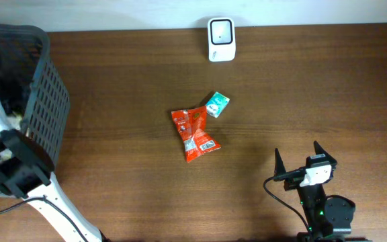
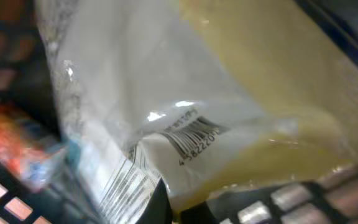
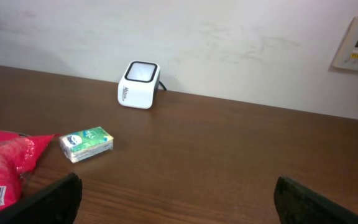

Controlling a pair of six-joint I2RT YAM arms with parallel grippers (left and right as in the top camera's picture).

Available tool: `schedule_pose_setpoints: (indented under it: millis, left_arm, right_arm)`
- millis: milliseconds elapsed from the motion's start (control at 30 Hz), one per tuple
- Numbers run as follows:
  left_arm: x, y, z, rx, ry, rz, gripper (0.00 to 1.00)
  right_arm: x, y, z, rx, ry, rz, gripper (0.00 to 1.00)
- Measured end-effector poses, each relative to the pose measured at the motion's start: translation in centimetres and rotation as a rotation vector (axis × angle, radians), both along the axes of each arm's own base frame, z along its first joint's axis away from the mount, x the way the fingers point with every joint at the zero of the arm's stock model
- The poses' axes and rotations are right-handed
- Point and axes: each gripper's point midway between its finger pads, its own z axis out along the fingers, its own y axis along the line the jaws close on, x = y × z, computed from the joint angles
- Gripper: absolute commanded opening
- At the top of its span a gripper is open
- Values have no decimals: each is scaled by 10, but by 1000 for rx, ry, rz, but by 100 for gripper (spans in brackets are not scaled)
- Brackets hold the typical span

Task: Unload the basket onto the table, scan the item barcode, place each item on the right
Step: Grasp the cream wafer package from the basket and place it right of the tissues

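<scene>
Closest to the robot, the right end effector (image 1: 297, 150) is hovering over a bare stretch of the brown worktop (image 1: 126, 195) at the front right, its two fingers spread wide with nothing between them. Further in, near the middle, a red snack packet (image 1: 193, 133) is lying flat with a white barcode label facing up at its near end. A small green tissue pack (image 1: 216, 104) is lying just beyond its far right corner, touching it or nearly so. Nothing is standing between these two and the white scanner (image 1: 220, 39), which is sitting well apart from them at the far edge against the wall, its dark window tilting upward. At the far left a dark mesh basket (image 1: 46, 101) is sitting on the corner of the worktop, and the left arm's white link is leaning over its rim. Inside it, the left end effector (image 2: 159, 208) is pressed together right against a clear plastic packet (image 2: 229, 93) with pale yellow contents, which is filling most of the blurred wrist view. Whether the film is caught between the fingers cannot be told. A printed barcode (image 2: 194, 134) is showing on the packet's white label. A blurred orange packet (image 2: 17, 140) is lying beside it to the left, on the basket's mesh.
</scene>
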Motion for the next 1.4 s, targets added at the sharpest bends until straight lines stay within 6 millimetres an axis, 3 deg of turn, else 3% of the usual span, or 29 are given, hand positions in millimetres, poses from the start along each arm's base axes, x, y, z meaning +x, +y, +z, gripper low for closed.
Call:
schedule_pose_setpoints:
  millis: [167, 233, 300, 367, 400, 500, 567, 700, 767, 800, 833, 900, 967, 1033, 1100, 1133, 1167, 1400]
  left_arm:
    - [20, -12, 109, 35, -291, -26, 0]
    - [17, -29, 163, 40, -435, -54, 0]
    - [9, -45, 202, 51, -532, -83, 0]
    - [-1, -74, 243, 68, -629, -138, 0]
    - [-5, -98, 267, 77, -687, -189, 0]
    - [-9, -158, 300, 62, -772, -327, 0]
    - [-8, -221, 312, 6, -811, -479, 0]
    - [-9, -327, 304, -126, -793, -719, 0]
    - [-14, -393, 287, -210, -740, -872, 0]
    - [-15, -412, 277, -233, -710, -915, 0]
    - [-14, -445, 253, -268, -638, -979, 0]
    - [-11, -480, 224, -300, -561, -1034, 0]
    - [-7, -533, 169, -333, -435, -1109, 0]
    - [-8, -568, 124, -349, -345, -1143, 0]
    - [-12, -588, 94, -354, -280, -1167, 0]
    - [-17, -603, 70, -356, -229, -1185, 15]
    - [-20, -607, 61, -356, -207, -1193, 47]
    - [-21, -609, 53, -356, -187, -1184, 58]
  right_arm:
    - [0, 0, 0, 0, 0, 0, 98]
    - [0, 0, 0, 0, 0, 0, 98]
    - [0, 0, 0, 0, 0, 0, 99]
    - [0, 0, 0, 0, 0, 0, 98]
    - [0, 0, 0, 0, 0, 0, 98]
    - [0, 0, 0, 0, 0, 0, 99]
    - [0, 0, 0, 0, 0, 0, 99]
    - [0, 0, 0, 0, 0, 0, 98]
    - [0, 0, 0, 0, 0, 0, 99]
    - [0, 0, 0, 0, 0, 0, 99]
    - [0, 0, 0, -1, 0, 0, 99]
    - [0, 0, 0, -1, 0, 0, 99]
    - [0, 0, 0, 0, 0, 0, 99]
    - [0, 0, 0, 0, 0, 0, 98]
    - [0, 0, 0, 0, 0, 0, 99]
    - [0, 0, 0, 0, 0, 0, 99]
    - [0, 0, 0, 0, 0, 0, 99]
    - [0, 0, 0, 0, 0, 0, 99]
